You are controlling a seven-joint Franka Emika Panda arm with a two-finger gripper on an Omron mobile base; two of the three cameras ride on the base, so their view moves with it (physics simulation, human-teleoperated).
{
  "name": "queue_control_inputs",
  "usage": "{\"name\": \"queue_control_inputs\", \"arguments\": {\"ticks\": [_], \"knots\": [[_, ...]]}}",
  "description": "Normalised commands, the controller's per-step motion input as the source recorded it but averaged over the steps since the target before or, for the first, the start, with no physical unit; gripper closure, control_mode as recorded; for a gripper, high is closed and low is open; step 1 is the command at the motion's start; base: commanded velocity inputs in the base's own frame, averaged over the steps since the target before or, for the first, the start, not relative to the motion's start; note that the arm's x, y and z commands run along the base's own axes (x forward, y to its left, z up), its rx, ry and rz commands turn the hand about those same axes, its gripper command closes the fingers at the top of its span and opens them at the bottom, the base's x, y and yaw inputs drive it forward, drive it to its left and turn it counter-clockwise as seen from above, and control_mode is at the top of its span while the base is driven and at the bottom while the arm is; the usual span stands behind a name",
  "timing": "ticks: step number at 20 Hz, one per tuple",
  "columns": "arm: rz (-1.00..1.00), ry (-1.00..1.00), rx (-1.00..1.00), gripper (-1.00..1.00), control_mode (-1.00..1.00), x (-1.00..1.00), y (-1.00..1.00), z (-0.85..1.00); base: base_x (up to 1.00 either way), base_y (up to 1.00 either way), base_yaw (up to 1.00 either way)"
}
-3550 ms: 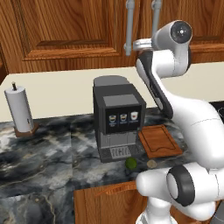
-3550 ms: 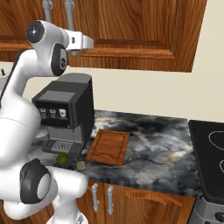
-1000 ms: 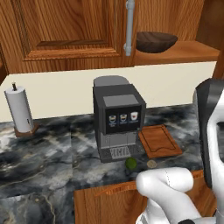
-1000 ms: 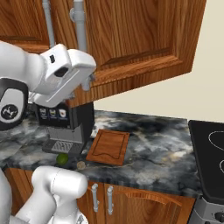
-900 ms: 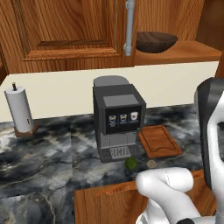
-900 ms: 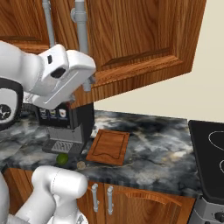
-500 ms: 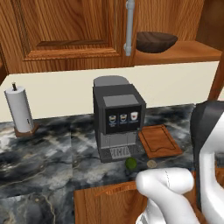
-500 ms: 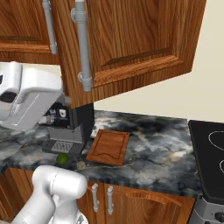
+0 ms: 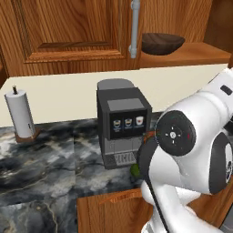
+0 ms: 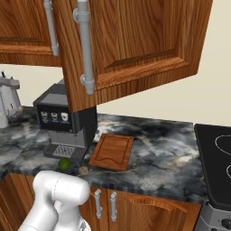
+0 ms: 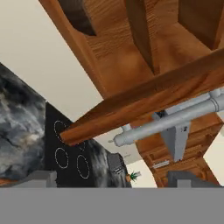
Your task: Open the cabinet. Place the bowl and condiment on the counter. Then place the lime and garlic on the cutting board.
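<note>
The cabinet (image 10: 131,49) door is now swinging wide open, exposing the bowl (image 9: 162,43) on its shelf. The arm is pulling back low, tool (image 11: 109,177) released and empty.

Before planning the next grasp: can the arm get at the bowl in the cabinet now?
Probably yes: the cabinet door is swung open, and the bowl sits exposed on its shelf with nothing in front of it.

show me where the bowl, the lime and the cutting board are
bowl (image 9: 162,43), left base view, on its dark outer wall, inside the open cabinet.
lime (image 10: 65,163), right base view, on the middle of the green ball, on the counter.
cutting board (image 10: 112,151), right base view, on its flat middle.
</note>
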Motion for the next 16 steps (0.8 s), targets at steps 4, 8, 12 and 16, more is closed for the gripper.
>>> {"name": "queue_control_inputs", "arguments": {"ticks": [4,8,12,16], "knots": [[-0.20,0.11,-0.19,-1.00,-1.00,1.00,0.27,0.01,0.00,0.00,0.00],[-0.35,0.18,-0.07,-1.00,-1.00,1.00,-0.08,0.00,0.00,0.00,0.00],[-0.26,0.15,0.01,-1.00,-1.00,0.51,-0.61,0.00,0.00,0.00,0.00],[-0.02,0.01,0.06,-1.00,-1.00,0.00,-0.68,0.00,0.00,0.00,0.00]]}}
